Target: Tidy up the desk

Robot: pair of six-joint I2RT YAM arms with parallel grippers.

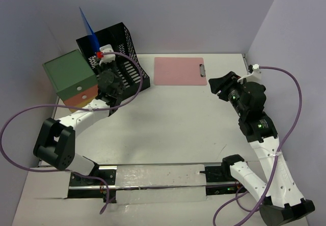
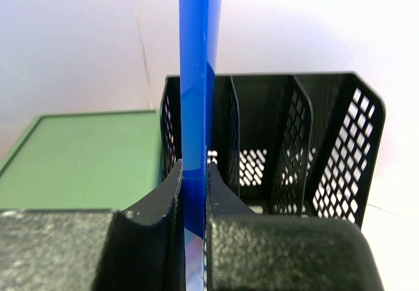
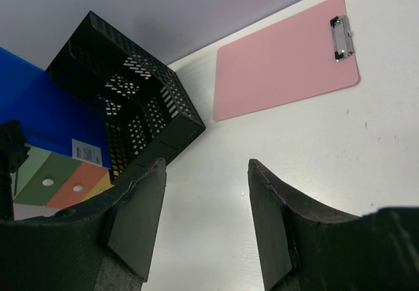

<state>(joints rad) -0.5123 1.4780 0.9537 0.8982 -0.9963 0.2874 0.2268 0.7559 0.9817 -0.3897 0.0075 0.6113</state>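
The white desk [image 1: 173, 129] has lilac-grey walls round it. My left gripper [image 1: 102, 58] is shut on a thin blue folder [image 1: 87, 28] and holds it upright on edge over the left slot of a black mesh file organizer [image 1: 122, 58]. In the left wrist view the blue folder [image 2: 196, 94] stands between the jaws, in front of the organizer [image 2: 294, 147]. My right gripper [image 1: 218, 86] is open and empty above the desk, just right of a pink clipboard [image 1: 179, 71]. The clipboard [image 3: 288, 58] lies flat at the back.
A green drawer box [image 1: 71, 78] with orange and yellow drawer fronts stands left of the organizer, against the left wall. It shows in the left wrist view [image 2: 78, 160]. A mounting rail [image 1: 158, 177] runs along the near edge.
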